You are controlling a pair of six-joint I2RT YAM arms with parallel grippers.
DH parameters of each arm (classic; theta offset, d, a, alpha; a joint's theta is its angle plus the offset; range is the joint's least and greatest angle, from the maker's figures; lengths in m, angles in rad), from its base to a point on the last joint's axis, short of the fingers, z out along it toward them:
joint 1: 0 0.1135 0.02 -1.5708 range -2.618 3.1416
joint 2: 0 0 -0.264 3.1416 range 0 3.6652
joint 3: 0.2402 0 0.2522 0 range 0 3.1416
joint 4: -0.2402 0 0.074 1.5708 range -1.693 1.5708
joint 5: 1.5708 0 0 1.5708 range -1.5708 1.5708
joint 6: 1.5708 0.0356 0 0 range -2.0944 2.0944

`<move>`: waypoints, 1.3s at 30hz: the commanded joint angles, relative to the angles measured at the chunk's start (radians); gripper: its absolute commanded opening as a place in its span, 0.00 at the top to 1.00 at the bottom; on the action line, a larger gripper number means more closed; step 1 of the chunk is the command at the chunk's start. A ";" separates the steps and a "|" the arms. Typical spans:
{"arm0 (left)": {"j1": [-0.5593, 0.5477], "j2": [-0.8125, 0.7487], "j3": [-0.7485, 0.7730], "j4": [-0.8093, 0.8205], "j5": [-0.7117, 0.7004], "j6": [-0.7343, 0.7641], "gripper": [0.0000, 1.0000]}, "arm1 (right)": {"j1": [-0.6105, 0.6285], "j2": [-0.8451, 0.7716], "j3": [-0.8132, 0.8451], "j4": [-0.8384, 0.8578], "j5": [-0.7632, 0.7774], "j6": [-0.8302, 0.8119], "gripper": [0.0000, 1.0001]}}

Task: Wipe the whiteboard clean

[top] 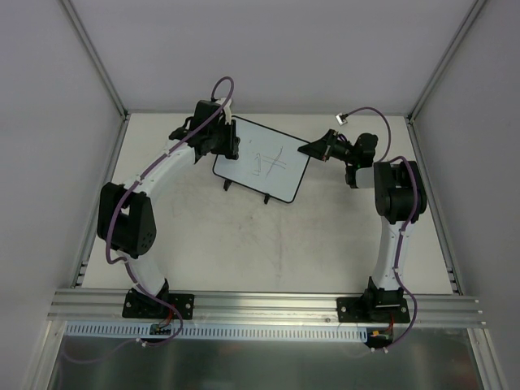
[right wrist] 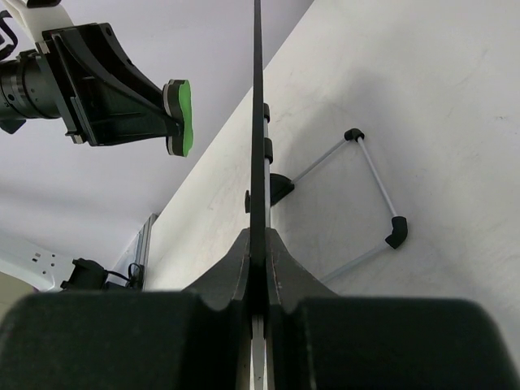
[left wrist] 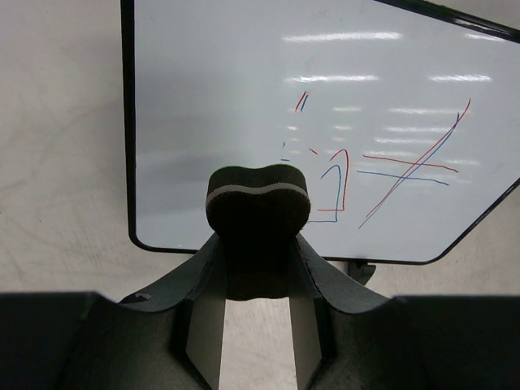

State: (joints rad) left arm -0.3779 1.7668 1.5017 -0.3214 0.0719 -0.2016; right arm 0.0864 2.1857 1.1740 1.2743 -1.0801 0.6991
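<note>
**A:** The whiteboard (top: 264,162), a small white board with a thin black frame and round corners, stands tilted on the pale bench (top: 244,252). It is propped up on its wire legs (right wrist: 374,195). There is one arm on each side of it.

**B:** Is it clean?

**A:** No. Thin red and blue pen lines (left wrist: 390,171) cross its face, but I think some wiping has been done already.

**B:** What holds the whiteboard?

**A:** The right arm (top: 394,195). Its jaws are pinched tight on the whiteboard's right edge.

**B:** And the left arm (top: 154,175)?

**A:** Its jaws are closed on a small eraser block (left wrist: 258,203), dark with a green side. The eraser is in front of the whiteboard's face, near its left edge. In the right wrist view there is a gap, so it does not seem to touch.

**B:** So which step is this?

**A:** Getting ready for the next wipe, I would say.

**B:** What does the next move need?

**A:** Lay the eraser flat on the face, then slide it across to the pen lines. Press softly, so the whiteboard does not tip back.
</note>
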 commanded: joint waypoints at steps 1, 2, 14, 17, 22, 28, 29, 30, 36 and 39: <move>0.007 -0.026 0.003 0.002 0.026 -0.004 1.00 | 0.009 -0.027 0.016 0.257 -0.003 0.002 1.00; 0.007 -0.017 0.009 0.002 0.032 -0.001 1.00 | 0.009 -0.029 0.016 0.257 -0.006 0.000 1.00; -0.012 0.100 0.124 0.007 0.048 0.030 1.00 | 0.009 -0.064 -0.037 0.250 0.043 -0.026 1.00; -0.027 0.128 0.163 0.008 0.040 0.053 1.00 | 0.007 -0.069 -0.050 0.249 0.055 -0.029 1.00; -0.030 0.160 0.206 0.008 0.074 0.051 1.00 | 0.009 -0.083 -0.059 0.223 0.062 -0.041 1.00; -0.039 0.200 0.265 0.005 0.081 0.065 1.00 | 0.010 -0.101 -0.065 0.177 0.065 -0.070 1.00; -0.041 0.207 0.272 0.005 0.083 0.065 1.00 | 0.010 -0.104 -0.065 0.172 0.063 -0.072 1.00; -0.041 0.214 0.276 0.005 0.083 0.065 1.00 | 0.010 -0.104 -0.065 0.171 0.063 -0.070 1.00; -0.044 0.276 0.337 -0.018 0.078 0.083 1.00 | 0.018 -0.121 -0.074 0.146 0.065 -0.087 1.00; -0.044 0.306 0.357 -0.027 0.074 0.083 1.00 | 0.018 -0.129 -0.083 0.134 0.071 -0.095 1.00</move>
State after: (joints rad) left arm -0.4076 2.0502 1.8072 -0.3305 0.1303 -0.1413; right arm 0.0925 2.1345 1.0973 1.2812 -1.0271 0.6495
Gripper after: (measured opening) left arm 0.301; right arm 0.062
